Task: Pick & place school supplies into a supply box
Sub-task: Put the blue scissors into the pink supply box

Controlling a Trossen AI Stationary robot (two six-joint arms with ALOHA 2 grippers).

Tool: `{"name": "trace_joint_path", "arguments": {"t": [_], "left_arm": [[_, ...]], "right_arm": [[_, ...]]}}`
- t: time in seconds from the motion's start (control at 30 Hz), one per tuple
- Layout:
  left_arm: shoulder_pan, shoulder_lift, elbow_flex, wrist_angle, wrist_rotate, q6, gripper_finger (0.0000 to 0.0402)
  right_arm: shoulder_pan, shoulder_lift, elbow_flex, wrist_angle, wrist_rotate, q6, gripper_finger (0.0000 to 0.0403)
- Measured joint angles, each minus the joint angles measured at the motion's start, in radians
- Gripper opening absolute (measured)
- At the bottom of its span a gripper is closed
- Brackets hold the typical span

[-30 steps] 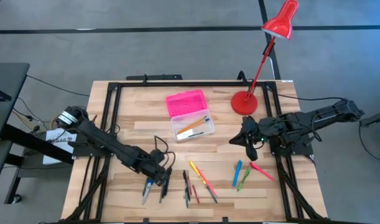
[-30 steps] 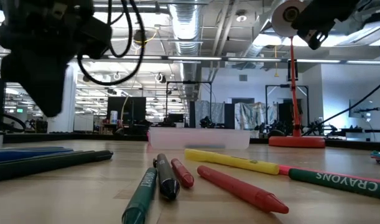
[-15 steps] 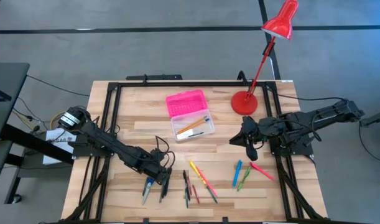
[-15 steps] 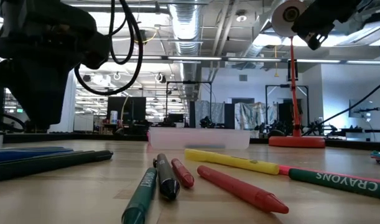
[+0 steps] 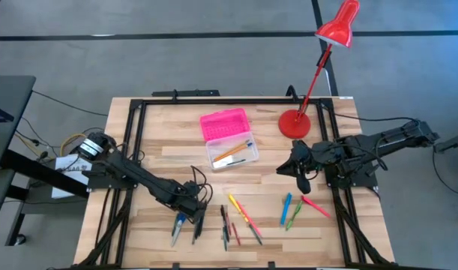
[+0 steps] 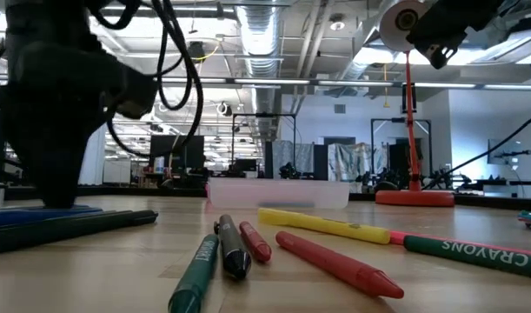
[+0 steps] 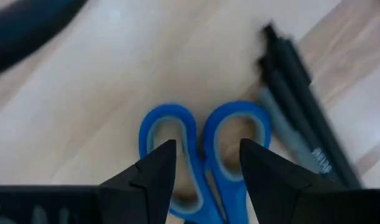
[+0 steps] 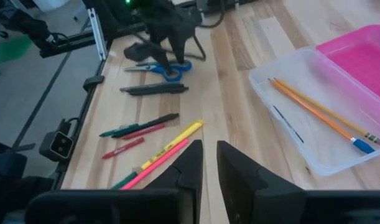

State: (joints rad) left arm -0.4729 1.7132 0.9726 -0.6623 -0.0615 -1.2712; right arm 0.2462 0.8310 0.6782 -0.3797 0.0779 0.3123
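Small blue-handled scissors (image 7: 202, 134) lie flat on the table near its front left, also seen from above (image 5: 178, 223), with dark pens (image 7: 295, 93) beside them. My left gripper (image 7: 205, 155) is open and low over the scissors' handle loops, one fingertip over each loop; it shows from above too (image 5: 192, 202). My right gripper (image 8: 207, 158) hovers at the table's right (image 5: 303, 180), its fingers a narrow gap apart with nothing between them. The supply box (image 5: 231, 152) stands open at the middle back, pink lid (image 5: 224, 124) laid back, pencils (image 8: 320, 112) inside. My left gripper comes at the scissors from above, pointing down, one finger (image 7: 158, 162) over each handle loop (image 7: 162, 127). Whether the fingers touch the loops, I cannot tell. The scissors lie flat on the table.
Crayons and pens (image 5: 229, 225), a yellow and a pink marker (image 5: 243, 212), blue and green markers (image 5: 289, 210) and a red one (image 5: 315, 205) lie along the front. A red desk lamp (image 5: 294, 124) stands at the back right. A black frame (image 5: 139, 112) borders the table.
My left gripper has gone down toward the scissors, reaching almost to the table top, and has shifted slightly toward the table's left edge.
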Motion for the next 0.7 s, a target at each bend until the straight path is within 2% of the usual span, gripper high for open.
{"name": "trace_joint_path", "arguments": {"t": [0.17,0.33,0.43,0.63,0.7], "left_arm": [[0.000,0.035,0.003,0.003,0.020,0.001,0.0171],[0.008,0.036,0.003,-0.008,-0.003,0.000,0.0168],[0.022,0.036,0.003,-0.012,0.009,0.016,0.0145],[0.056,0.036,0.003,-0.017,0.028,0.035,0.0073],[0.064,0.036,0.003,-0.017,0.030,0.038,0.0066]], "right_arm": [[0.000,0.000,0.000,-0.001,-0.001,0.026,0.0040],[0.000,0.000,0.000,0.002,-0.001,0.028,0.0040],[0.000,0.000,0.000,0.006,0.000,0.028,0.0040],[0.000,0.000,0.000,0.019,0.000,0.028,0.0039],[0.000,0.000,0.000,0.021,0.000,0.028,0.0038]]}}
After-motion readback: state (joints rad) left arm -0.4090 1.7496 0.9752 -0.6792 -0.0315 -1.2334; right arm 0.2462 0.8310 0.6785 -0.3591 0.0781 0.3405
